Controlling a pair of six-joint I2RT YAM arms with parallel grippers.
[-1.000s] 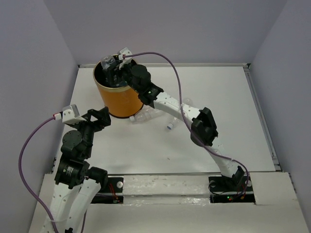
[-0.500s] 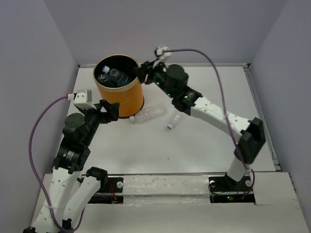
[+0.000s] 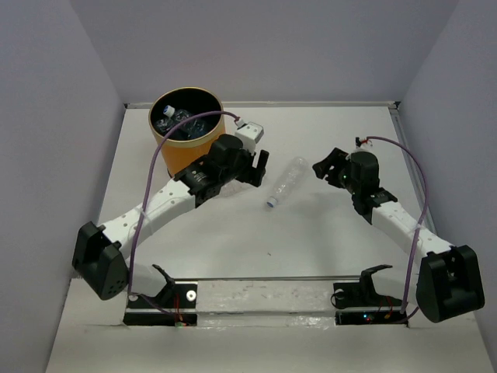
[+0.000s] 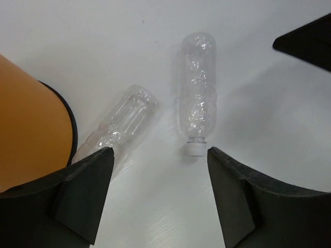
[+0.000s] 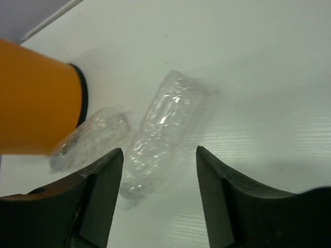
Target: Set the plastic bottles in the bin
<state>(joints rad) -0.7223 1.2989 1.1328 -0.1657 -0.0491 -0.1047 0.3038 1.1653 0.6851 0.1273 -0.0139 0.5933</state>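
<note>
Two plastic bottles are out on the counter [image 3: 334, 241]. One clear bottle [image 4: 199, 93] lies on its side around the middle, with its white cap [image 4: 196, 150] pointing toward the near edge. The second bottle [image 4: 124, 124] lies right beside the base of the orange bin [image 3: 171, 151], can't tell if it's touching. More bottles [image 3: 177, 118] sit inside the bin, far left. The left jaws hang over the loose pair, spread wide and empty. The right jaws hover just right of the middle bottle, also apart with nothing in them.
</note>
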